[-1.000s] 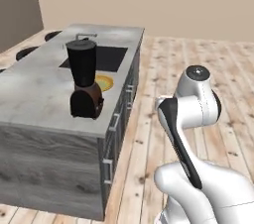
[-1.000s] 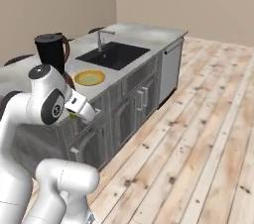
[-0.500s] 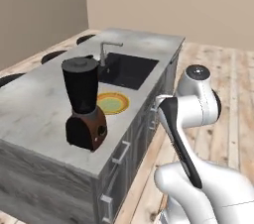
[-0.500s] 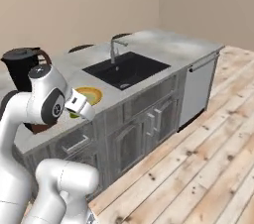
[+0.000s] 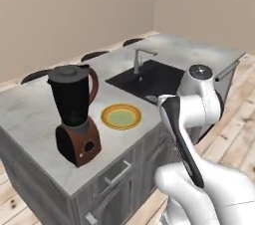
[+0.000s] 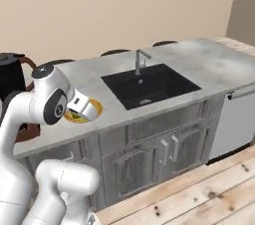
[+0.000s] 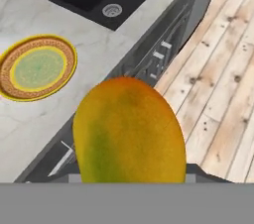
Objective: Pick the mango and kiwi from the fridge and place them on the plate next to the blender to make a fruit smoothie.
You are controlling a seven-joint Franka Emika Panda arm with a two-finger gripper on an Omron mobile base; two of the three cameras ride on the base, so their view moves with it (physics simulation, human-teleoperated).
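Observation:
A yellow-orange mango [image 7: 129,134] with a green flank looms large in the hand view, and my gripper [image 7: 130,171] is shut on it, its fingertips hidden behind the fruit. The mango hangs over the counter's front edge, to the right of the round yellow-orange plate [image 7: 37,67]. That plate [image 5: 121,116] lies bare on the grey counter just right of the blender [image 5: 74,114] with its black jug and brown base. From the right base view my white hand [image 6: 83,109] covers part of the plate [image 6: 98,108]. The kiwi and the fridge are out of view.
A black sink [image 5: 149,77] with a steel faucet [image 5: 138,59] is set into the counter past the plate. Grey cabinet doors and drawers [image 6: 149,154] run below the counter. Wooden floor [image 7: 218,94] spreads to the right of the island.
The whole scene has shifted in both base views as the base drove: the island now shows from its long front side. The mango stays in the gripper.

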